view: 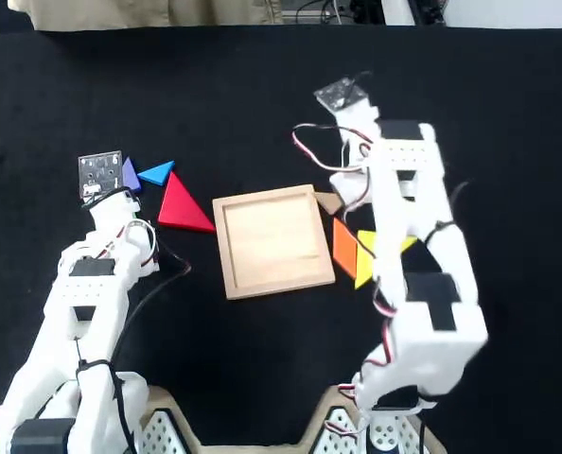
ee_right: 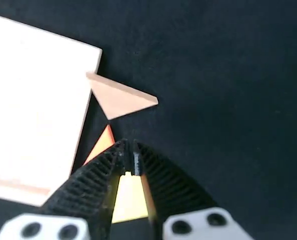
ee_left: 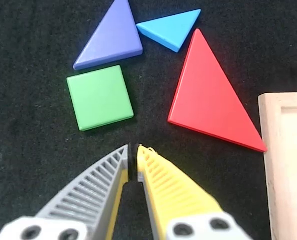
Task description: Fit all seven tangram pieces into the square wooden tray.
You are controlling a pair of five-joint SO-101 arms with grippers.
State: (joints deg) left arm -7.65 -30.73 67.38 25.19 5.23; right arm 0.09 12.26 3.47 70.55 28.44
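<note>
The square wooden tray (view: 272, 241) lies empty in the middle of the black table. Left of it are a red triangle (ee_left: 208, 97), a light blue triangle (ee_left: 169, 29), a purple triangle (ee_left: 112, 37) and a green square (ee_left: 100, 97). My left gripper (ee_left: 134, 150) is shut on nothing, just short of the green square. Right of the tray lie a tan triangle (ee_right: 119, 100), an orange piece (view: 344, 248) and a yellow piece (view: 364, 260). My right gripper (ee_right: 128, 146) is shut and empty, hanging over the orange (ee_right: 101, 145) and yellow (ee_right: 128, 197) pieces, close to the tan triangle.
The tray's edge (ee_left: 288, 165) lies close beside the red triangle's long side. The right arm (view: 413, 246) covers part of the yellow piece in the high view. Black cloth stretches around both groups of pieces.
</note>
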